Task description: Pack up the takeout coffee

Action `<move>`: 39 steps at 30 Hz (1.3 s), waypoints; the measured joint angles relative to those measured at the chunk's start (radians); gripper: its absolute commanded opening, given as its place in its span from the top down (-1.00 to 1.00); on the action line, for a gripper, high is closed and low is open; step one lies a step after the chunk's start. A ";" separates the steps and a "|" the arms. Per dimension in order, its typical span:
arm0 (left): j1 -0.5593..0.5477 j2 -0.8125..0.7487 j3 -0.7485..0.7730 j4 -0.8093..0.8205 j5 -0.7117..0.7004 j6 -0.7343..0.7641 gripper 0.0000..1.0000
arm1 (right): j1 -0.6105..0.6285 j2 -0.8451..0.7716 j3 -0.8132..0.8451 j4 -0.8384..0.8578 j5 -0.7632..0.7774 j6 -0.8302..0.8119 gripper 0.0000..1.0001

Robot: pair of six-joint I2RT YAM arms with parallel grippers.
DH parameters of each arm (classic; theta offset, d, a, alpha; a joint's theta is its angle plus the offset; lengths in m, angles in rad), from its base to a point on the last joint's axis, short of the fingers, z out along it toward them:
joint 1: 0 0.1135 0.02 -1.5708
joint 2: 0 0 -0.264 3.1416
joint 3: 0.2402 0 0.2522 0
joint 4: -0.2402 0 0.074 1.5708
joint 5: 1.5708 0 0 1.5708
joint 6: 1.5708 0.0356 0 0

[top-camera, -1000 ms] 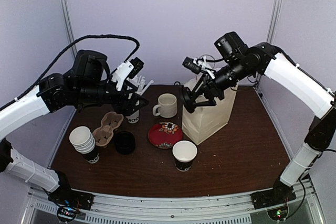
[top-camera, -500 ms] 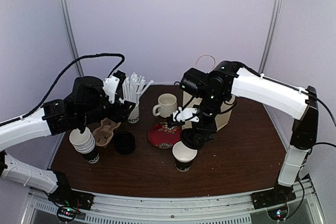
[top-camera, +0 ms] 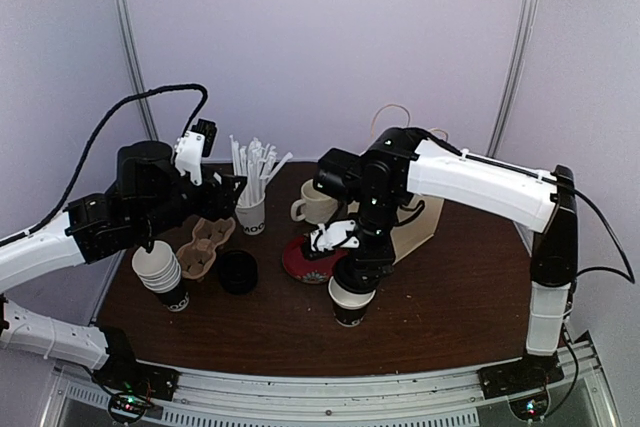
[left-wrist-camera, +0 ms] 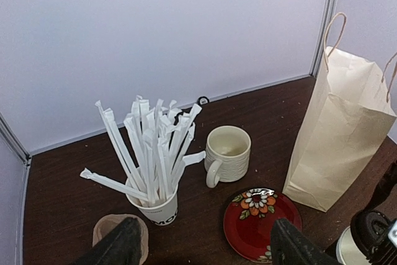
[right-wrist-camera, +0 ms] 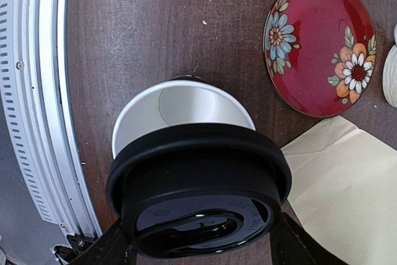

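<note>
Lavender walls close in a dark brown surface (top-camera: 450,297). Near its front middle an open black cup (top-camera: 350,311), white inside, stands upright. Just above it hangs a black lid (right-wrist-camera: 198,190), tilted and offset, so that in the right wrist view it covers only part of the rim; whether lid and rim touch cannot be told. The right fingers (right-wrist-camera: 118,247) clasp the lid from both sides, pointing down over the cup. Just beside the cup lies a red flowered plate (top-camera: 300,262), with a cream mug (top-camera: 318,202) behind it and a paper bag (left-wrist-camera: 341,134) standing upright. Farther left are a straw cup (top-camera: 250,215), a cardboard carrier (top-camera: 205,245) and a cup stack (top-camera: 160,269). The left fingers (left-wrist-camera: 118,247) hang spread and empty above the carrier, well apart from the cup.
</note>
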 measured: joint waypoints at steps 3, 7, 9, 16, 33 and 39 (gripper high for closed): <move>0.000 -0.003 0.000 0.009 0.000 -0.002 -0.48 | 0.014 0.019 0.002 -0.006 0.010 0.000 -0.41; 0.000 -0.006 0.000 0.016 0.000 -0.002 -0.49 | 0.026 0.033 0.002 -0.016 0.018 0.000 -0.42; 0.000 -0.007 0.000 0.016 0.000 -0.002 -0.49 | 0.028 0.035 0.004 -0.022 0.021 0.000 -0.42; 0.000 -0.011 0.000 0.014 0.000 -0.002 -0.49 | 0.036 0.061 0.034 -0.030 0.025 0.002 -0.44; 0.000 -0.006 0.000 0.013 0.000 -0.002 -0.49 | 0.059 0.108 0.061 -0.061 0.029 0.007 -0.67; 0.000 0.003 0.000 0.012 0.000 -0.001 -0.50 | 0.061 0.109 0.101 -0.074 0.022 0.008 -0.85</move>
